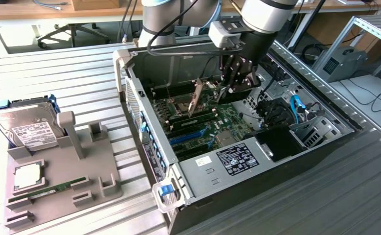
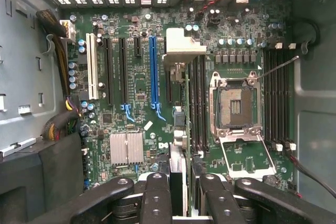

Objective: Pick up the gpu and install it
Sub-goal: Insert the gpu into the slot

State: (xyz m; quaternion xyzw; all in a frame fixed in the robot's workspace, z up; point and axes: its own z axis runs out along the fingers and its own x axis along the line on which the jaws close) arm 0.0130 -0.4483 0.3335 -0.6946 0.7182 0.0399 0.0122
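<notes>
I am gripping the gpu (image 2: 177, 129) edge-on between my gripper (image 2: 178, 195) fingers, at lower centre of the wrist view, holding it upright over the motherboard (image 2: 136, 77) so its edge faces the blue expansion slot (image 2: 154, 69).

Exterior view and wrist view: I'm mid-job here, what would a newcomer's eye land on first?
First, the open computer case lying on its side at the centre of the exterior view, with the gripper reaching down into it. It holds the gpu edge-on above the green motherboard, its silver bracket toward the case's vented rear wall. Next, the grey fixture on the exterior view's left, with a hard drive standing in it.
</notes>
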